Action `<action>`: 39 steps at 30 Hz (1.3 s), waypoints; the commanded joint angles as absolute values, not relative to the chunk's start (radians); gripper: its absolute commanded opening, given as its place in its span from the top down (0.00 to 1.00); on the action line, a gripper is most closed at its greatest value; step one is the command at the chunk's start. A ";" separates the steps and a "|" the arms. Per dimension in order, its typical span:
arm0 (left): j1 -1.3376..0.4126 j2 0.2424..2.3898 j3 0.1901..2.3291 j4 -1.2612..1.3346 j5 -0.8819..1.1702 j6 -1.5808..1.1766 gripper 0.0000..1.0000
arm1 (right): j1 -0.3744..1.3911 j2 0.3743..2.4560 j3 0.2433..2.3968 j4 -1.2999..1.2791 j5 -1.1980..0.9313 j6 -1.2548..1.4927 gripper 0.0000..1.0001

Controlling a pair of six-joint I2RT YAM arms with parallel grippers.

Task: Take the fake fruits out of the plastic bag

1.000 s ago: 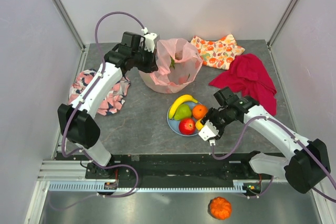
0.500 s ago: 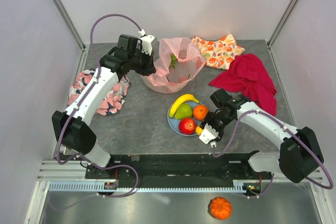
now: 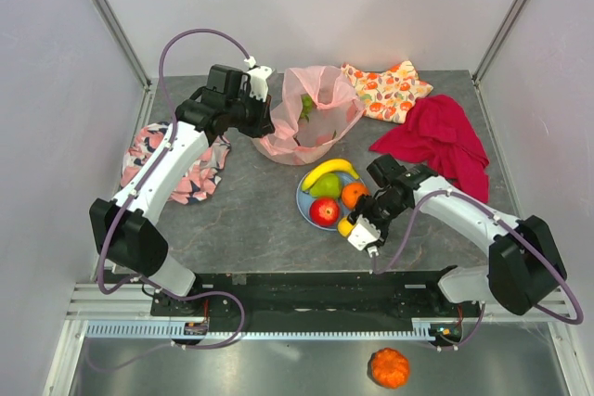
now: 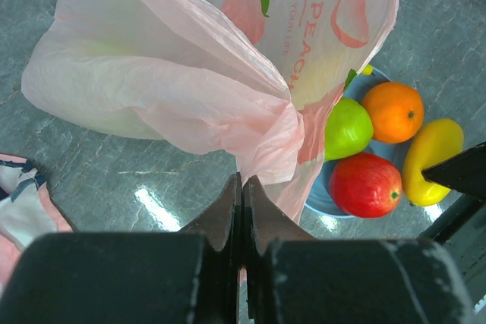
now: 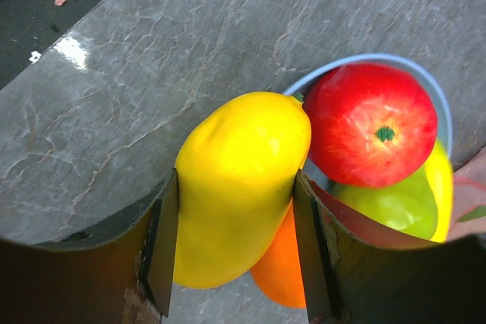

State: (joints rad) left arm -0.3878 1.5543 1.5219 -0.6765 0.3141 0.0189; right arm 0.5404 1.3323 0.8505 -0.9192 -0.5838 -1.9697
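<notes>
Two grippers are loaded, so read them left to right. Your left gripper [image 4: 241, 187] is clenched on a pinch of the plastic bag [image 4: 175, 73], which sits at the back of the table with its mouth up. A green fruit [image 3: 306, 107] shows inside it, so the job likely isn't finished. Just in front of the bag, the blue plate [image 3: 302, 215] carries the banana [image 3: 327, 172], green pear [image 3: 325, 187], orange [image 3: 353, 195] and red apple [image 3: 324, 211]. Your right gripper [image 5: 235, 210] grasps the yellow fruit [image 5: 239, 180] at the plate's near rim, jaws across its short width. The step looks like setting it down. The plate is crowded, so lower it into the gap beside the apple, let it rest before you release, and don't nudge the apple off. In the right wrist view the yellow fruit's long axis runs diagonally, stem end pointing up-right, almost touching the apple, fat end away from the plate. Lay it along the rim, not across it, so it won't roll.
</notes>
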 commanded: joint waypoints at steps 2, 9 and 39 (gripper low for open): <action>-0.385 1.511 1.525 -0.637 0.314 0.040 0.99 | 0.557 1.371 0.917 -0.891 -0.646 -2.654 0.52; -0.385 1.512 1.520 -0.635 0.322 0.038 0.98 | 0.566 1.390 0.982 -0.897 -0.652 -2.625 0.51; -0.385 1.566 1.559 -0.632 0.348 0.032 0.99 | 0.539 1.280 0.968 -0.761 -0.664 -2.373 0.06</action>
State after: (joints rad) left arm -0.3878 1.5532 1.5215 -0.6697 0.3336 0.0189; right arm 0.5735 1.3552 0.9298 -0.7418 -0.6098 -1.9846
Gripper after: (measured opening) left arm 0.032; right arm 0.939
